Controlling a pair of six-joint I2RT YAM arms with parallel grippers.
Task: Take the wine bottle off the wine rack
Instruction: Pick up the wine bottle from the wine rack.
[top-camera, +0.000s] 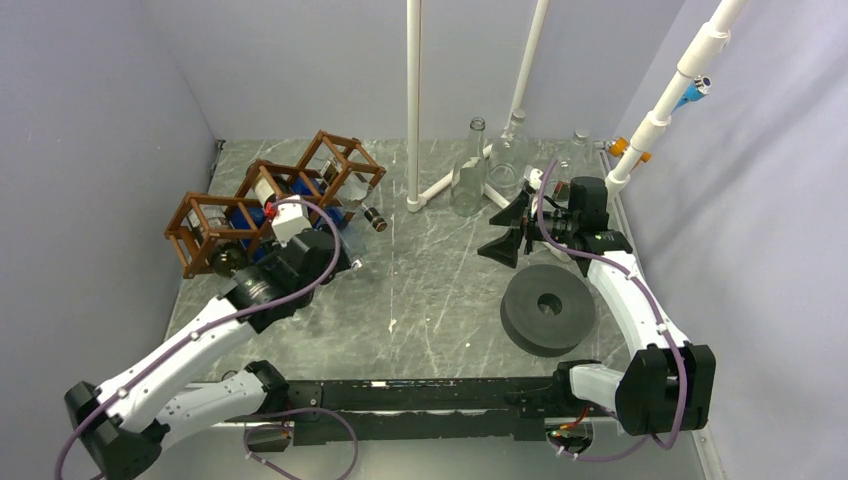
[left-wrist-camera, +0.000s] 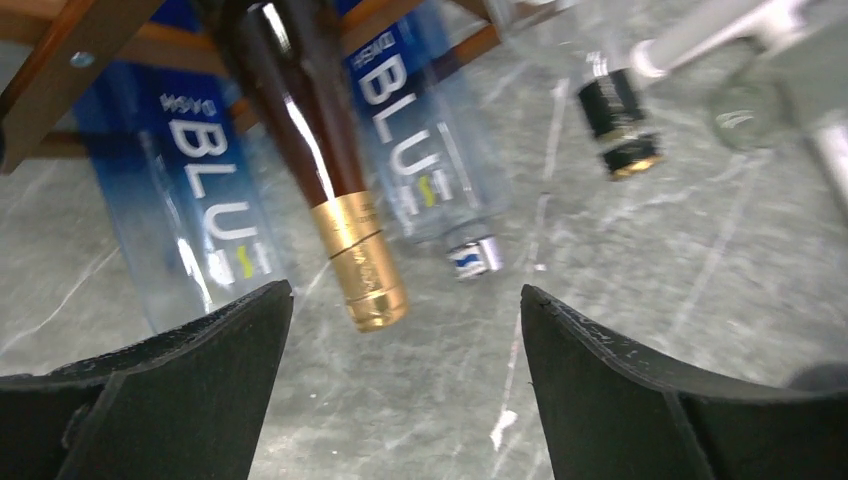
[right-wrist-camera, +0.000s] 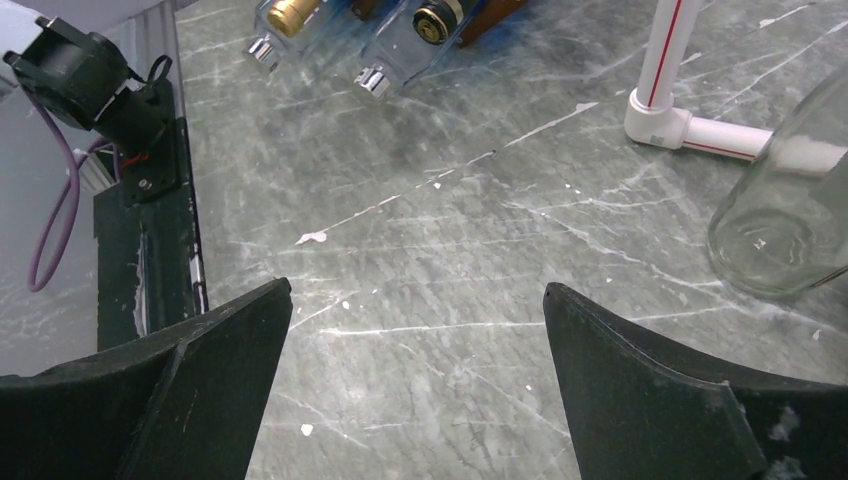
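**Left claw** (left-wrist-camera: 405, 300) – black, two-fingered, jaws standing apart and clamped on nothing. It is well above the worktop and faces the rack.

**Right claw** (right-wrist-camera: 416, 290) – same make, jaws wide apart and empty. It hangs over bare worktop on the right side, well apart from the rack.

**Worktop** (right-wrist-camera: 450, 200) – grey marbled slab with white scratches.

**Black round foam disc with a centre hole** (top-camera: 547, 308) – lies flat near the right arm.

**Dark brown glass wine bottle with gold foil cap** (left-wrist-camera: 325, 170) – the task's thing. It lies in the rack, neck out towards the left claw. The cap's end shows between the two fingertips and appears to touch neither.

**Clear bottles with blue labels** (left-wrist-camera: 190, 200) – one on either side of the wine bottle, also lying in the rack with necks outward.

**Black-capped bottle neck with a gold band** (left-wrist-camera: 620, 120) – pokes out further to the right.

**Brown wooden open-frame wine rack** (left-wrist-camera: 60, 85) – thin sticks in diamond-set cells, at the far left of the worktop.

**Upright clear glass bottles** (top-camera: 468, 175) – at the far middle.

**White plastic pipe stand** (top-camera: 413, 100) – beside the upright bottles.

**Step in hand (judged):** lining up on the neck, with no grip yet made.

**Next move (judged):** ease forward until the neck sits well between the fingers, then close. Draw the bottle straight out along its own axis, so that neither the frame nor the blue-labelled neighbours are dragged along.
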